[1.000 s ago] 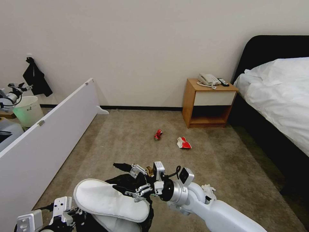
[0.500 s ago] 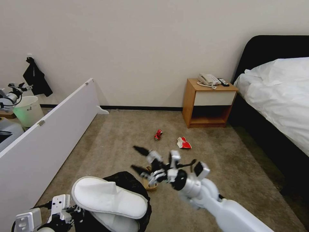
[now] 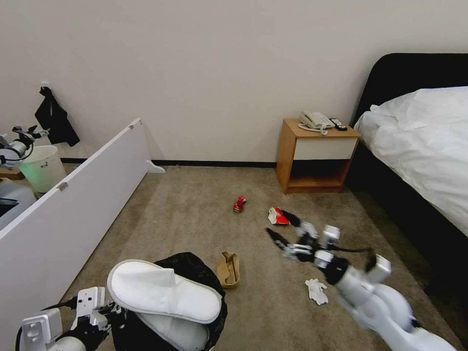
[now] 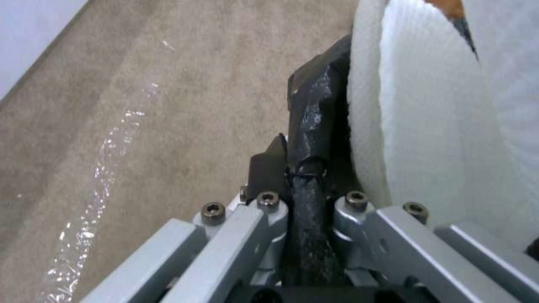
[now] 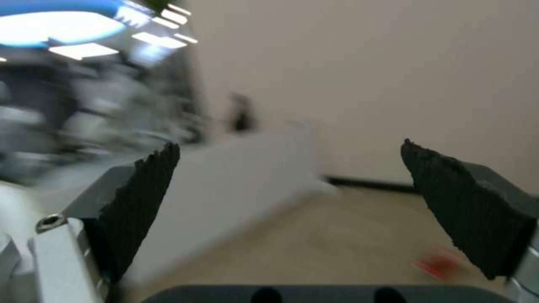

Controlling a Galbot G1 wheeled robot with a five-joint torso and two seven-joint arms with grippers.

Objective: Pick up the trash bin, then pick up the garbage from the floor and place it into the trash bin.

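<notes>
Your round white bin with its crinkly black liner point(image 3: 195, 265) sits at your lower left, two white slippers point(image 3: 163, 292) stacked across its mouth. The left gripper point(image 4: 300, 181) is clamped on the liner-covered rim. The right gripper point(image 3: 284, 229), jaws spread and empty, hangs above beige carpet point(image 3: 185, 219), just beside the red-and-white wrapper point(image 3: 278, 216). The crumpled white tissue point(image 3: 316, 290) lies under that arm, the brown paper bag point(image 3: 228, 269) beside the bin, the crushed red can point(image 3: 239, 204) beyond.

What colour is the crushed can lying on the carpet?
Red; the crushed metal can on the beige carpet shows best in the head view.
</notes>
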